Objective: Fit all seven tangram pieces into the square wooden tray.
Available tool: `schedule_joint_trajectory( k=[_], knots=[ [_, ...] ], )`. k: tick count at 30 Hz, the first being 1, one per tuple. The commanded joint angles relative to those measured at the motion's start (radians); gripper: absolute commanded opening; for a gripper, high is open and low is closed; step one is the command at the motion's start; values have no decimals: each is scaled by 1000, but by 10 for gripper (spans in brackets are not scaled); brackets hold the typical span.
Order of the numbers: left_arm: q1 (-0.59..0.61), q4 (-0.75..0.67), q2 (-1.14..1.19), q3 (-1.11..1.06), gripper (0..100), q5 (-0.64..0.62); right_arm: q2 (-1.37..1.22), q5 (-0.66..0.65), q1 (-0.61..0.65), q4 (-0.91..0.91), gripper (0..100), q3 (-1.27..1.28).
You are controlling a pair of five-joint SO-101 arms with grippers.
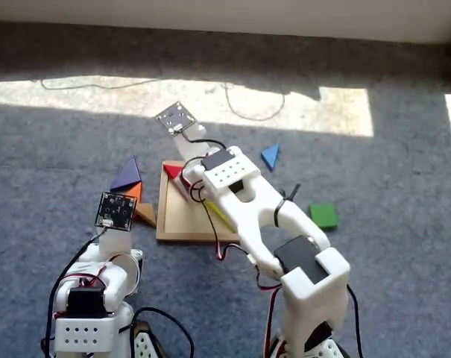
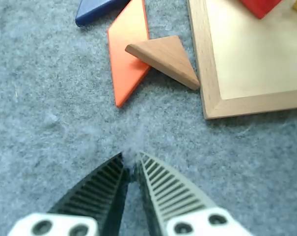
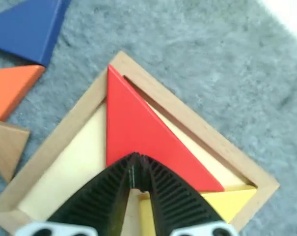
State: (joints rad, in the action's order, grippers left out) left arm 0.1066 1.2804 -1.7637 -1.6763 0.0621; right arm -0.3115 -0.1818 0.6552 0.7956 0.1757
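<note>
The square wooden tray (image 1: 182, 232) lies in the middle of the carpet. In the right wrist view a red triangle (image 3: 138, 123) rests in it, one corner up on the rim (image 3: 202, 130), and a yellow piece (image 3: 227, 204) lies beside it. My right gripper (image 3: 137, 164) is shut, its tips touching the red triangle's edge. My left gripper (image 2: 131, 164) is shut over bare carpet, short of an orange parallelogram (image 2: 128, 54) and a plain wooden triangle (image 2: 165, 59) that leans on it beside the tray (image 2: 212, 93). A dark blue triangle (image 1: 127, 175) lies just beyond these.
A small blue triangle (image 1: 270, 156) and a green square (image 1: 323, 216) lie on the carpet to the right of the tray. A thin cable (image 1: 244, 112) runs across the sunlit strip at the back.
</note>
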Motion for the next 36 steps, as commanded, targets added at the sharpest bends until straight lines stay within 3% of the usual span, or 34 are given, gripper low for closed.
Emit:
schedule_joint_trajectory(
  k=[1,7,16,29,36],
  knots=[
    [-4,3,-7,-21,7,5,8,-52,-41,39,12,-47],
    [-4,3,-7,-21,7,5,7,-213,-116,39,12,-47],
    [-4,3,-7,-21,7,5,76,-216,-137,47,12,-45],
    [-4,3,-7,-21,7,5,463,-213,-143,476,12,-45],
    [-4,3,-7,-21,7,5,558,-212,-251,673,12,-45]
  ],
)
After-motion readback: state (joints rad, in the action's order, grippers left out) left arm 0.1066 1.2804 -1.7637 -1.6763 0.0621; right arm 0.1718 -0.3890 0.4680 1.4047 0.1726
